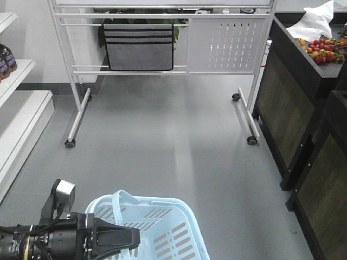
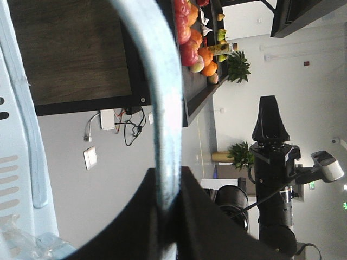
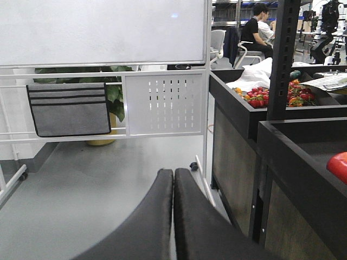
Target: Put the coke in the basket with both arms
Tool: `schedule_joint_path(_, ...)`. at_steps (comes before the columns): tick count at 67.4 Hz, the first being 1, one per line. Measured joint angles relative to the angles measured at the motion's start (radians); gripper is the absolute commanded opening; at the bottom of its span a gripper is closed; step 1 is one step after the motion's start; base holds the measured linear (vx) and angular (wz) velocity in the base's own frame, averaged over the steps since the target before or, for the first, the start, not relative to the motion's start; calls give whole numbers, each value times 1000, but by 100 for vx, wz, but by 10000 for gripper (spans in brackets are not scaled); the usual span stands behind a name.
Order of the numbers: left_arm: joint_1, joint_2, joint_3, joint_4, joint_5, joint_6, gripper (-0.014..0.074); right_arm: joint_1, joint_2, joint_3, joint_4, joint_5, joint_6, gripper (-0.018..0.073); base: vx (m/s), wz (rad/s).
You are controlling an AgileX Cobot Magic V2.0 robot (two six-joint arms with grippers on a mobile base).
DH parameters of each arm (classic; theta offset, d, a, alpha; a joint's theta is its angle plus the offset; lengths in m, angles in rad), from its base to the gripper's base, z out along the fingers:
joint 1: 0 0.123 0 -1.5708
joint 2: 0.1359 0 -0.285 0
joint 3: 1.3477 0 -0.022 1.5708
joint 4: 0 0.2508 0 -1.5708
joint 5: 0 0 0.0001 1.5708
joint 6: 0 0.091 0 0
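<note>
Light blue plastic fills the near edge of the front view. The basket (image 1: 176, 241) is gripped from the near left by the left gripper (image 1: 130, 238), and the left wrist view shows its jaws clamped on one loop handle (image 2: 162, 81). The right gripper (image 3: 173, 173) is pressed shut with nothing between its fingers. It is pointed over the grey floor toward the whiteboard stand (image 3: 103, 32), with the dark produce counter (image 3: 244, 116) to its right. The coke is not seen in any view, and no red bottle shows in the visible part of the basket. Only the basket grasp is judged done: the bottle has yet to be reached, picked up and placed.
</note>
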Motion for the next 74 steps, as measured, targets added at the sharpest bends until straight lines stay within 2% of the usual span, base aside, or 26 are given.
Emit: schedule_joint_path(74,0,0,0,0,1,0,-6,0,0,0,0,0,0,-10,15,-2)
